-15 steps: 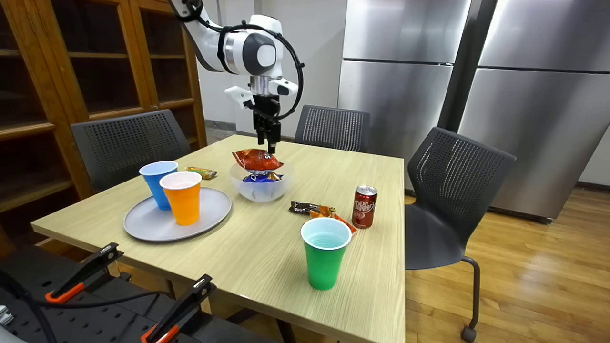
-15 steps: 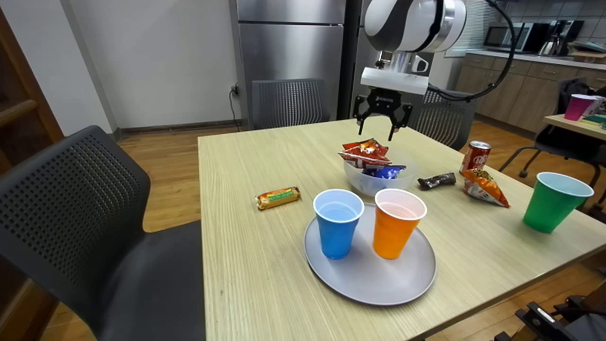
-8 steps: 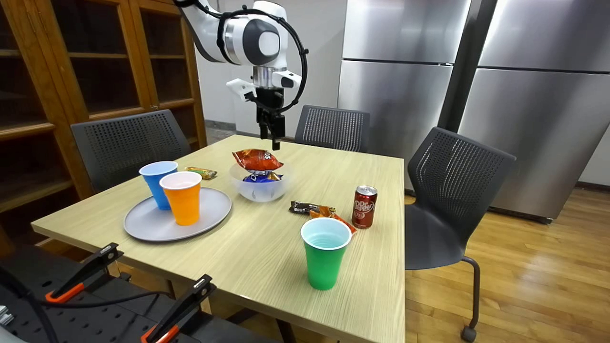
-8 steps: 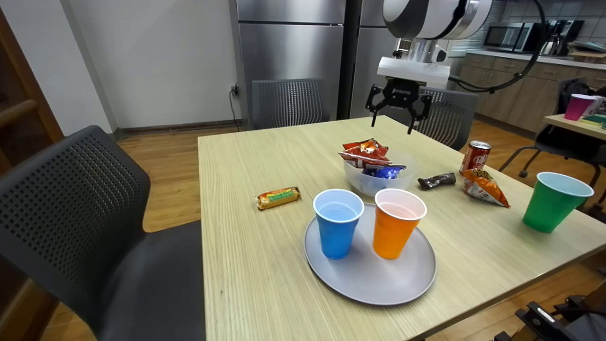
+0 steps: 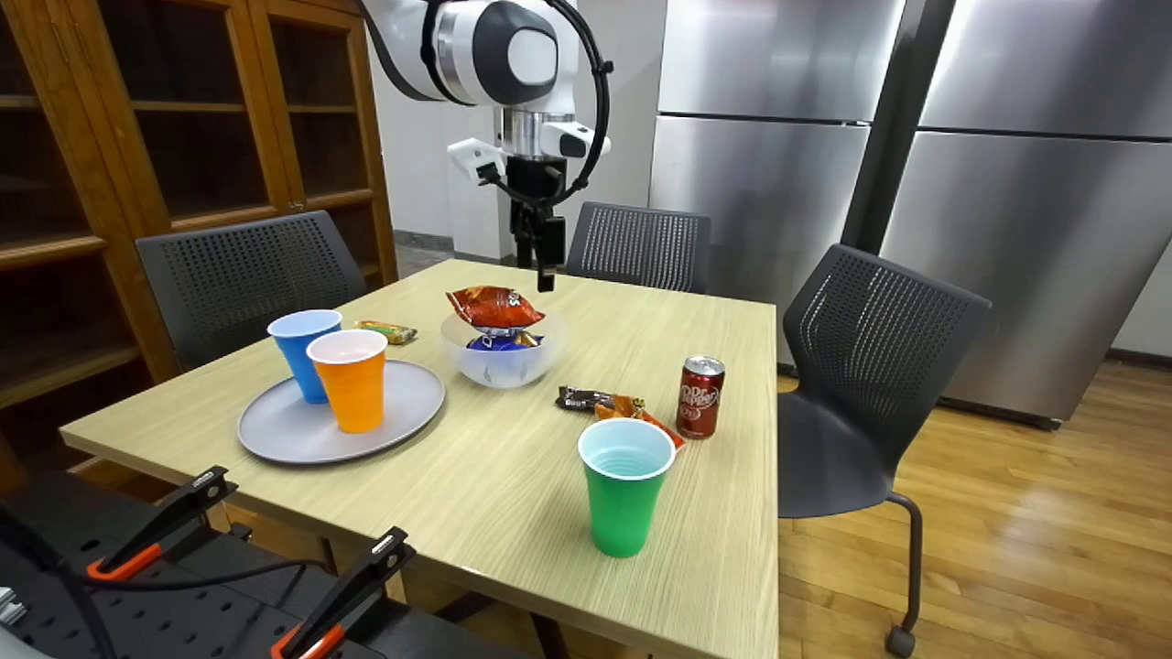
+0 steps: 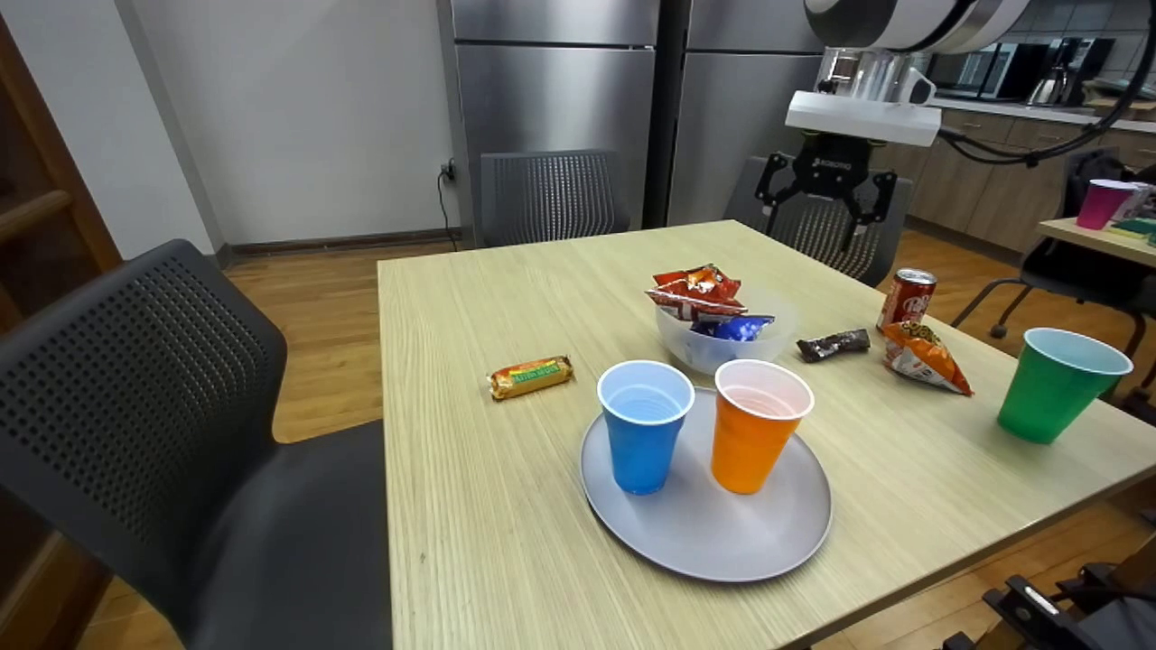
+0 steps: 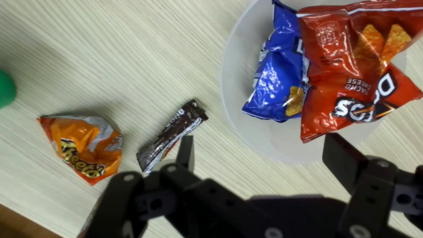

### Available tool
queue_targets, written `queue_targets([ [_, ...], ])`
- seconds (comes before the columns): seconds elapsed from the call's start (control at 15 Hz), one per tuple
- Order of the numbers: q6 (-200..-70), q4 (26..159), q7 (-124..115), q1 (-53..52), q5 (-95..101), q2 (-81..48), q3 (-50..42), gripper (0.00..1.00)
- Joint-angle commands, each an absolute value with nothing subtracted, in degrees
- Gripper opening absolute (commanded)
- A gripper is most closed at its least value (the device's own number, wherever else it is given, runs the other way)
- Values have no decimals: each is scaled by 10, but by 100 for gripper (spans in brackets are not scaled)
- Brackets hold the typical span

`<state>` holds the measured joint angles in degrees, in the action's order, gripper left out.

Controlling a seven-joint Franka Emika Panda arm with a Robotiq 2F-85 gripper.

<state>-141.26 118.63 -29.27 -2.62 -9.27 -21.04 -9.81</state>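
My gripper (image 7: 259,148) stands open, its fingers wide apart with only tabletop and a bit of bowl seen between them. In an exterior view the gripper (image 6: 809,233) hangs above the table, behind and to the right of a translucent bowl (image 6: 682,341). Inside the bowl are red Doritos packaging (image 7: 333,66), possibly two bags, and a blue chip bag (image 7: 281,76). A brown-wrapped chocolate bar (image 7: 172,132) lies on the table, close to the left finger in the wrist view. Further left there is an orange Cheetos bag (image 7: 86,145). Nothing is held.
On a grey plate (image 6: 704,542) stand a blue cup (image 6: 643,442) and an orange cup (image 6: 757,442). A gold-wrapped snack roll (image 6: 530,376) lies left of the bowl. A Dr Pepper can (image 5: 701,396) and a green cup (image 5: 627,499) stand upright. Chairs surround the table.
The arm and gripper have moved rightward in both exterior views, away from above the bowl and slightly higher. The bowl, bags, cups and can stay where they were.
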Motion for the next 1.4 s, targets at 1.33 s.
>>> queue_targets([
  [1.33,-1457,1407,-249,89,-98,-67,-141,100],
])
